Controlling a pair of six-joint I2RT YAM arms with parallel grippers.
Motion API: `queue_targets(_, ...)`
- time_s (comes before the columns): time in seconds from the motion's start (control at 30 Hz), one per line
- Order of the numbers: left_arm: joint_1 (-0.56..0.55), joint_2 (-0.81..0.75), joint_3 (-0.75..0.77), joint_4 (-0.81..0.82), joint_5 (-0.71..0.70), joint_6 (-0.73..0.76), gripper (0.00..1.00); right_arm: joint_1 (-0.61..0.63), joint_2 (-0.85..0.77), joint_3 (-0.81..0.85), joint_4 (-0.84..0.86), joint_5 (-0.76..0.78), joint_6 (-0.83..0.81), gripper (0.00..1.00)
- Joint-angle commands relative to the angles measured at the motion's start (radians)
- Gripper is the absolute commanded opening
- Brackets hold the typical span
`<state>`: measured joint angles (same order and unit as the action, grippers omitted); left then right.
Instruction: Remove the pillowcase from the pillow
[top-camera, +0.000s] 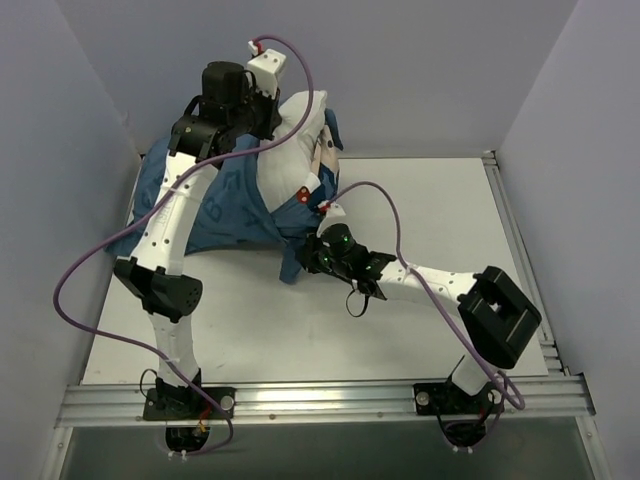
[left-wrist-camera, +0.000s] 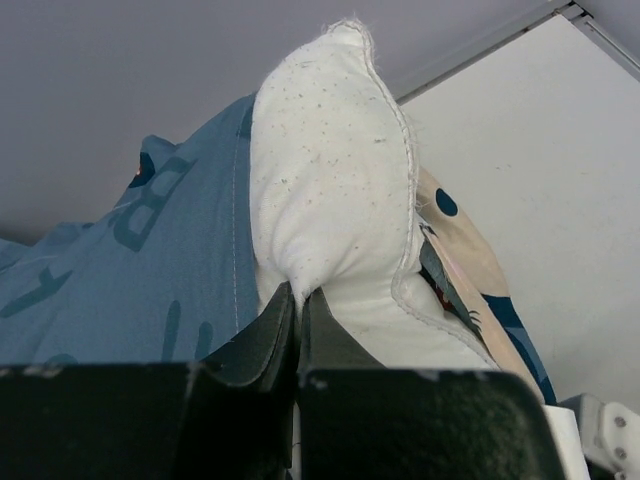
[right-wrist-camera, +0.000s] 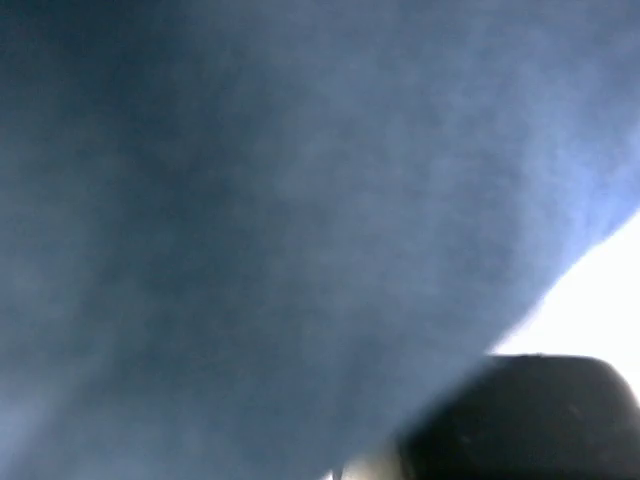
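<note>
The white pillow (top-camera: 290, 150) stands up at the back of the table, its upper half bare. The dark blue printed pillowcase (top-camera: 225, 200) is bunched round its lower part and spreads to the left. My left gripper (top-camera: 270, 125) is raised at the back and shut on a pinch of the pillow (left-wrist-camera: 330, 170) near its top corner, as the left wrist view (left-wrist-camera: 298, 290) shows. The pillowcase (left-wrist-camera: 170, 260) lies beside it. My right gripper (top-camera: 303, 250) is low at the case's front edge, with blue cloth drawn to it. The pillowcase (right-wrist-camera: 250, 200) fills the right wrist view.
Grey walls close in the back and both sides. A metal rail (top-camera: 510, 240) runs along the table's right edge. The white tabletop (top-camera: 430, 200) lies to the right of the pillow. Purple cables (top-camera: 90, 270) loop off both arms.
</note>
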<state>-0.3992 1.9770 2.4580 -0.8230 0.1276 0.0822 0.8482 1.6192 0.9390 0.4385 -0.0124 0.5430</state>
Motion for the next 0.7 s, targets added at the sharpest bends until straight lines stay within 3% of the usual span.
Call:
queue_targets(0.0, 0.029, -0.066, 0.067, 0.113, -0.006, -0.019, 0.02, -0.041, -0.05, 0.017, 0.035, 0.08, 0.077, 0.0)
queue_targets(0.27, 0.167, -0.061, 0.081, 0.125, -0.026, -0.033, 0.02, -0.215, -0.352, -0.411, 0.06, -0.033, 0.178, 0.0)
queue_targets(0.5, 0.23, -0.095, 0.081, 0.122, -0.029, -0.013, 0.02, -0.302, -0.502, -0.572, -0.021, -0.063, 0.202, 0.0)
queue_targets(0.63, 0.264, -0.107, 0.082, 0.119, -0.032, 0.004, 0.02, -0.429, -0.521, -0.627, -0.008, -0.166, 0.216, 0.0)
queue_targets(0.67, 0.282, -0.113, 0.07, 0.119, -0.031, 0.005, 0.02, -0.518, -0.524, -0.653, 0.002, -0.207, 0.209, 0.0)
